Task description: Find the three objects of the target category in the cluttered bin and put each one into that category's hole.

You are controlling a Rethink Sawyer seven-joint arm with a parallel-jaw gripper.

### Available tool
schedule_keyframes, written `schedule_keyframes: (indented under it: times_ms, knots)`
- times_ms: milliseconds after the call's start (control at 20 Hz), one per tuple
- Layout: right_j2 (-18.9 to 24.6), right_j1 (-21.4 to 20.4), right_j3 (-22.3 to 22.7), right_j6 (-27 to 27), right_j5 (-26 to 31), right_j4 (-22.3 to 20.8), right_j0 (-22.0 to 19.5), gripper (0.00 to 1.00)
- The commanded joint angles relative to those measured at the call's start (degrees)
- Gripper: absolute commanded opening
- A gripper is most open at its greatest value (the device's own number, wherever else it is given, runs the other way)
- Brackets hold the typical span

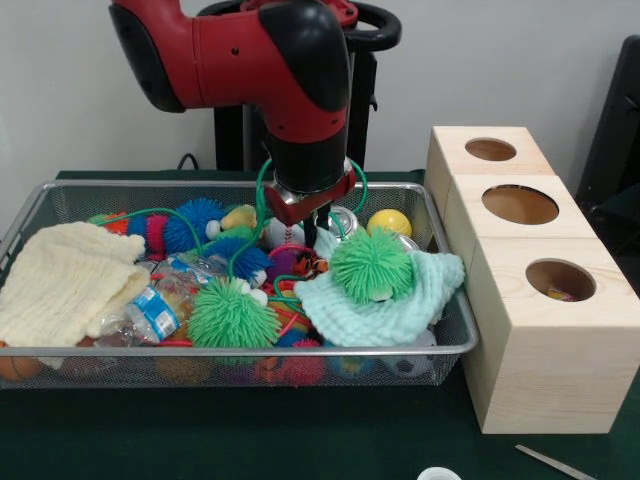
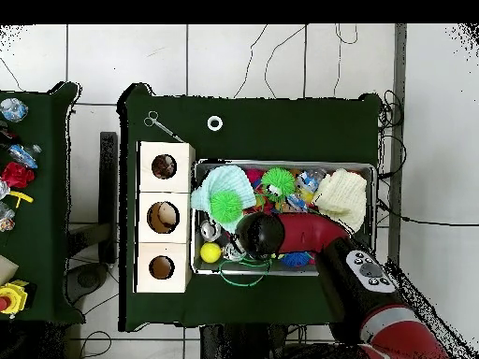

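The wire-mesh bin [image 1: 60, 200] lies with its long axis across the front view, one short end just beside the wooden box [image 1: 545, 340]. The box's three round holes [image 1: 520, 204] face upward in a row at right angles to the bin's length.

The bin is filled edge to edge: green spiky balls [image 1: 232, 315], a blue spiky ball [image 1: 195, 222], a yellow ball [image 1: 389, 222], a crushed plastic bottle [image 1: 150, 310], a cream cloth [image 1: 60, 280] at one end and a mint cloth [image 1: 385, 305] at the box end. Little open room shows between items.

The gripper [image 1: 300, 215] hangs low over the bin's middle, near its far rim. Whether the fingers are apart or together cannot be told, though they show below the wrist housing.

Both views show open green surface [image 2: 281, 117] around bin and box, with a white ring [image 2: 215, 122] and scissors [image 2: 161, 124] on it.
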Motion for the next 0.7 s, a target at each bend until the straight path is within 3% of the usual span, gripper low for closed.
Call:
schedule_keyframes:
  times_ms: [50, 450, 700]
  knots:
    - [5.02, -7.03, 3.26, 0.45, 3.87, 2.39, -3.93, 0.0]
    - [10.33, -18.06, 2.44, -7.96, 17.27, 6.33, -8.91, 0.0]
    - [12.12, -20.06, 0.37, -10.57, 22.27, 6.22, -11.47, 0.0]
